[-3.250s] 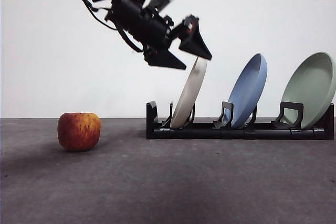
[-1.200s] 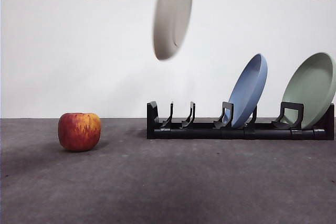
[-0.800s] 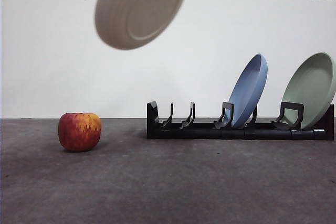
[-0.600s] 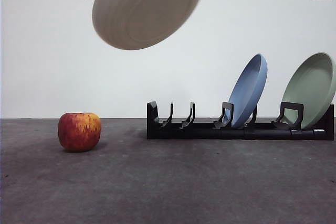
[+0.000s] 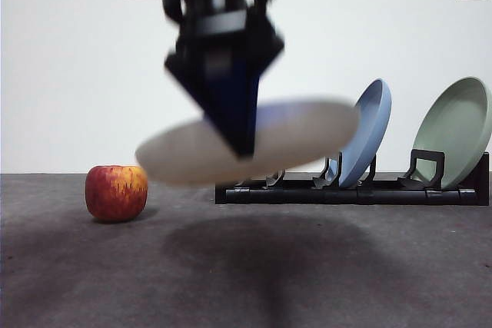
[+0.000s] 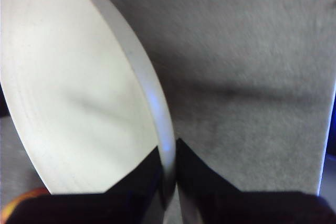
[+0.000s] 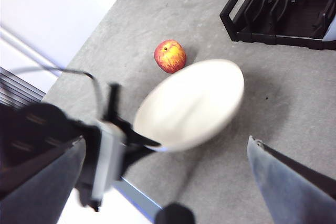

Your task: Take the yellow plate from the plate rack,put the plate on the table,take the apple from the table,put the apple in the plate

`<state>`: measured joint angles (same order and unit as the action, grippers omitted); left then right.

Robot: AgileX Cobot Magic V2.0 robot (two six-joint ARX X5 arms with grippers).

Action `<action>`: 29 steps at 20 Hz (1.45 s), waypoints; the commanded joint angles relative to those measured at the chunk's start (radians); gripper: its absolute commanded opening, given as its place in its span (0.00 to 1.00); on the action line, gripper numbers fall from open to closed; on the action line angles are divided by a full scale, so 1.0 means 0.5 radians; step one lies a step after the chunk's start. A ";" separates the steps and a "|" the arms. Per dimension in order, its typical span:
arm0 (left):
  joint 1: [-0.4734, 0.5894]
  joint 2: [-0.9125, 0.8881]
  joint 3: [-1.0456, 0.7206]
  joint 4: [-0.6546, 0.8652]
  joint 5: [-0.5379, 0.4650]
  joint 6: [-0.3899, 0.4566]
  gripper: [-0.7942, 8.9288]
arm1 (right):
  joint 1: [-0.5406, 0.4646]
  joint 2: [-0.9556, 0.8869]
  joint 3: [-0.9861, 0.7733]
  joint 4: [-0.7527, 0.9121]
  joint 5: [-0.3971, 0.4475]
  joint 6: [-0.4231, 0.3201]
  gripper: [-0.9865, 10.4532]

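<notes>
Front view gives us the surface [image 5: 369, 266], the plate rack [image 5: 354, 190], then the yellow plate [image 5: 307, 132] nearly flat in the air, rim pinched in our left gripper [image 5: 240, 140]. Our right gripper [image 7: 168, 182] waits spread wide, empty. The apple [image 5: 116, 192] sits apart.

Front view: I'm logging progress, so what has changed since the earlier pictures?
The left claw lifted the plate out of the rack, swung it up and turned it flat, and now lowers it above the table. Apple, blue plate and green plate stayed put.
</notes>
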<state>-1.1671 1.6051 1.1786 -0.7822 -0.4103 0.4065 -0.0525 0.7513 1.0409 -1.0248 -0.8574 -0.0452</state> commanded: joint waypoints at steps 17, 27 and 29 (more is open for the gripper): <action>-0.025 0.426 -0.035 0.040 0.175 -0.242 0.08 | 0.002 -0.002 0.010 0.013 -0.012 -0.022 0.61; -0.019 0.425 -0.034 0.031 0.259 -0.342 0.38 | 0.002 -0.002 0.010 0.002 -0.013 -0.023 0.61; -0.011 0.424 -0.027 0.026 0.259 -0.342 0.38 | 0.002 -0.002 0.010 0.001 -0.013 -0.023 0.61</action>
<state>-1.1767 1.8042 1.1709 -0.7685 -0.2810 0.2501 -0.0525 0.7513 1.0409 -1.0252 -0.8577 -0.0456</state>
